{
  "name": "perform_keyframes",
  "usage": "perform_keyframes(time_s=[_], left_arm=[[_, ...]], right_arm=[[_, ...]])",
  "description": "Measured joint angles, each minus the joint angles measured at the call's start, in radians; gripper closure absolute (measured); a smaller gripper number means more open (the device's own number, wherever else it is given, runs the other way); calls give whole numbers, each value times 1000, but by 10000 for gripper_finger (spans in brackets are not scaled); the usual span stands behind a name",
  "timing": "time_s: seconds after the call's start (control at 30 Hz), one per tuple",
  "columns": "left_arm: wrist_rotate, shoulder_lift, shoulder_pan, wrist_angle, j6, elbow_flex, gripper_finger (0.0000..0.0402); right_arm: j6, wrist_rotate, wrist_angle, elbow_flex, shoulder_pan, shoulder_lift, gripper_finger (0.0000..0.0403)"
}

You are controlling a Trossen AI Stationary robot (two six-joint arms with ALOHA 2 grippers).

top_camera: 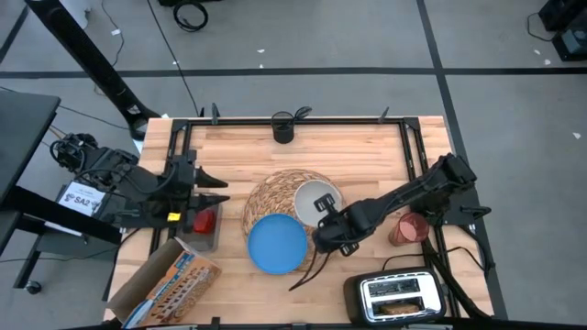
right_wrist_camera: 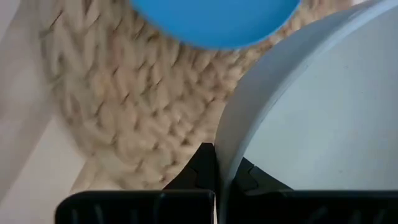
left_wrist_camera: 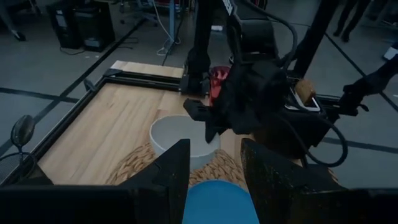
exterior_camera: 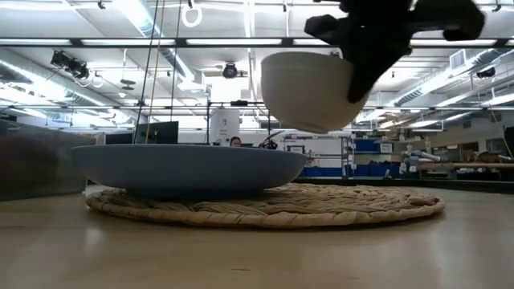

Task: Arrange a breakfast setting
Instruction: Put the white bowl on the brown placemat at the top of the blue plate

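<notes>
Above the round woven straw placemat (top_camera: pixel 280 197), toward its three o'clock side, the right tool (top_camera: pixel 326 218) carries the white bowl (top_camera: pixel 316 202) clear of the worktop (top_camera: pixel 238 151), its two fingers pinched on the bowl's rim, one inside and one outside. The low view shows the bowl lifted, hanging slightly tilted above the mat. The blue plate (top_camera: pixel 277 244) lies almost entirely on the mat, toward its seven o'clock edge.

To do this step well, I judge the bowl should come down level and slowly, since a rim pinch lets it swing; the landing spot, whether the plate's centre or the open mat, should be lined up from above before the fingers part, and release should wait until the base is fully seated.

At nine o'clock the left tool (top_camera: pixel 213 197) waits with its fingers partly open, beside what looks like the red apple (top_camera: pixel 204 221). The translucent red cup (top_camera: pixel 406 229) stands at three o'clock; a toast slice (top_camera: pixel 397 308) sits in the silver toaster (top_camera: pixel 396 295) at five o'clock.

A white tag (top_camera: pixel 81 199) on the left arm's base reads roughly "SA2"; the cardboard box's (top_camera: pixel 165 282) printing is illegible.
</notes>
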Motion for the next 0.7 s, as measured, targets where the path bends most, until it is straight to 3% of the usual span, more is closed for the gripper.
perform_keyframes(time_s=[0.27,0.53,0.7], left_arm=[[0,0,0,102,111,0,253],[-2,0,28,195,201,0,253],[-14,-1,115,319,246,0,253]], right_arm=[[-230,-42,152,-38,-111,68,397],[-281,-187,210,-37,-202,129,394],[-302,-195,237,-36,-211,143,383]])
